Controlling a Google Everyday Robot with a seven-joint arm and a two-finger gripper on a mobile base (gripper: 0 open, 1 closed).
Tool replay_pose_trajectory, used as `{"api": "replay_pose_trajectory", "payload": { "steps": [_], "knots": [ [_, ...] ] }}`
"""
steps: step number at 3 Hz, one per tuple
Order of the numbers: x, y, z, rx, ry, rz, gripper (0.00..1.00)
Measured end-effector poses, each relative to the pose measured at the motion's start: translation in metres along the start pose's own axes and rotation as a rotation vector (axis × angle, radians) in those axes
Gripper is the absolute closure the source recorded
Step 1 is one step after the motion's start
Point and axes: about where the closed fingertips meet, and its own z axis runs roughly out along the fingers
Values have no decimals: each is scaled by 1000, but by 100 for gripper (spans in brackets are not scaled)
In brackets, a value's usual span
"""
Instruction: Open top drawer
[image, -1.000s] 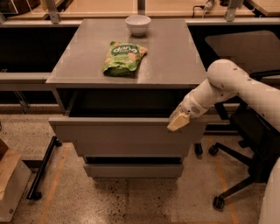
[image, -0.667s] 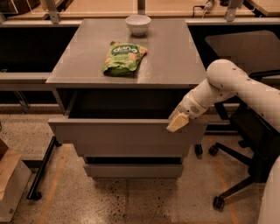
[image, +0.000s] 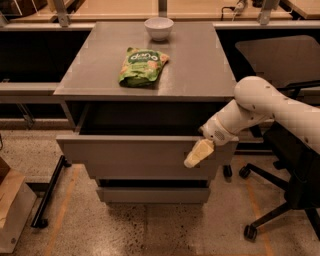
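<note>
Moved slightly, tool (image: 193, 158) at right edge of top drawer (image: 130, 155); grip unreadable.

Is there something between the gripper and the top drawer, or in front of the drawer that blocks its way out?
Nothing visible does. The gripper is right at the top drawer's front, at its right end. The chair stands to the right of the drawer's path, not in it.

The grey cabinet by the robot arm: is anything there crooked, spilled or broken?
Nothing stands out. The top drawer is pulled out, its front level; the gripper is at its front corner on the picture's right. On top, the green snack bag lies flat and the white bowl stands upright.
</note>
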Motion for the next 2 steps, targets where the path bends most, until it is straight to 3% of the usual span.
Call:
{"api": "replay_pose_trajectory", "payload": {
  "steps": [1, 2],
  "knots": [
    [4, 11, -1, -12, 3, 28, 0],
    [25, 43, -2, -73, 27, 124, 0]
  ]
}}
